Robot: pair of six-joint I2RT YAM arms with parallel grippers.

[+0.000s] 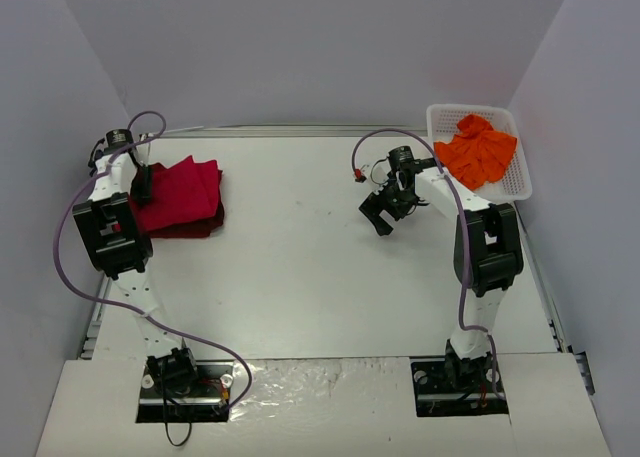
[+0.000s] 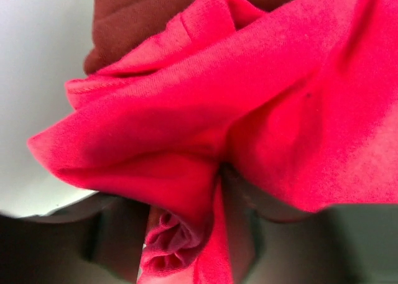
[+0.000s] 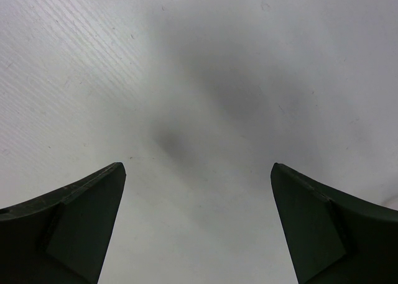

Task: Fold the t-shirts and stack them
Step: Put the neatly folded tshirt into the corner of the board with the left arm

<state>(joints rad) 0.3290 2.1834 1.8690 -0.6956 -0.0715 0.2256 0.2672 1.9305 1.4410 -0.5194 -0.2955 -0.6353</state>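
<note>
The right end effector [image 1: 380, 217] hangs over bare desk [image 1: 300, 287] right of centre, its fingers [image 3: 74, 222] spread wide apart with nothing between them.

On the left side of the desk lies a low pile of two shirts. The maroon shirt [image 1: 200, 227] is at the bottom, showing only as a dark edge along the near and right sides. The red shirt [image 1: 185, 189] lies on top of it, roughly folded, with its far right corner forming two soft lobes. The left end effector [image 1: 143, 184] is at the pile's left edge. In the left wrist view, a bunched fold of red cloth runs down between its dark fingers [image 2: 112, 234]. They seem clamped on that fold, though the cloth hides the tips. Here the red fabric is rumpled in loose, thick folds, and a hemmed maroon edge shows beyond it.

At the far right corner is a white lattice basket [image 1: 520, 185], set against the right wall. It holds the orange shirt [image 1: 478, 152], a crumpled, unfolded heap. The heap fills the basket's middle and near part and rises above the rim, leaving the far corners bare.
</note>
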